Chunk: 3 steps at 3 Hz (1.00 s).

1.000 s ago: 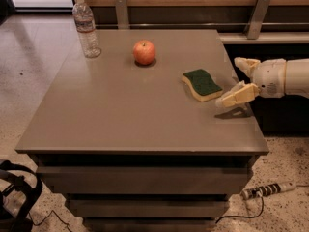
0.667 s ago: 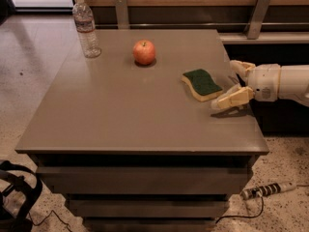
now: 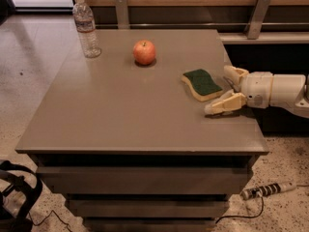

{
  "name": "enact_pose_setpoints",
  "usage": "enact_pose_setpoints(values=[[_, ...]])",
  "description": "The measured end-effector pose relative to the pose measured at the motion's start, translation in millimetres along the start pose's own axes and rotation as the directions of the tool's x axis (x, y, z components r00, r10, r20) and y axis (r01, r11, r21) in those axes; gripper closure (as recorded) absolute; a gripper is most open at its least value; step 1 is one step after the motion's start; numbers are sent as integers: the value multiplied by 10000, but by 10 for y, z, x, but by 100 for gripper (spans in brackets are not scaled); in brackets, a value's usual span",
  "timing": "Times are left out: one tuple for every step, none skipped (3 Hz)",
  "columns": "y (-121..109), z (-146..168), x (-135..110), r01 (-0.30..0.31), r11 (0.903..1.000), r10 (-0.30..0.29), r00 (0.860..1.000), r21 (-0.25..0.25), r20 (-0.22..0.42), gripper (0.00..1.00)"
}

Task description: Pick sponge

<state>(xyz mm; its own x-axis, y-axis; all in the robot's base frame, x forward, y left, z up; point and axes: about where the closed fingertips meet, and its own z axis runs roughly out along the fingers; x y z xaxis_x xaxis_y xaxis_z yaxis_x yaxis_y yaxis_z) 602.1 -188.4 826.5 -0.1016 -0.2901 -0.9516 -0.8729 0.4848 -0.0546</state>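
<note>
Gripper [image 3: 218, 91] sits low at the right edge of the table [image 3: 120, 110], fingers wide apart, just beside the green sponge [image 3: 202, 83], holding nothing.

We find the gripper [image 3: 218, 92] at the sponge's [image 3: 202, 82] right end, its arm [image 3: 285, 91] cut off by the right edge; black straps [image 3: 17, 197] run past the lower-left corner.

The gripper [image 3: 219, 91] hangs low at the table's [image 3: 120, 115] right edge, fingers spread, with the sponge [image 3: 202, 83] just ahead and nothing between. Farther ahead and off toward its far finger stands the apple [image 3: 144, 51], with the water bottle [image 3: 86, 29] well beyond that. On its near-finger side the tabletop is bare.
</note>
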Motion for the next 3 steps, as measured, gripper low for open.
enact_pose_setpoints(values=[[31, 62, 20, -74, 10000, 74, 9999, -48, 127, 0], [50, 120, 39, -91, 9999, 92, 9999, -69, 91, 19], [60, 140, 32, -84, 9999, 85, 9999, -114, 101, 42]])
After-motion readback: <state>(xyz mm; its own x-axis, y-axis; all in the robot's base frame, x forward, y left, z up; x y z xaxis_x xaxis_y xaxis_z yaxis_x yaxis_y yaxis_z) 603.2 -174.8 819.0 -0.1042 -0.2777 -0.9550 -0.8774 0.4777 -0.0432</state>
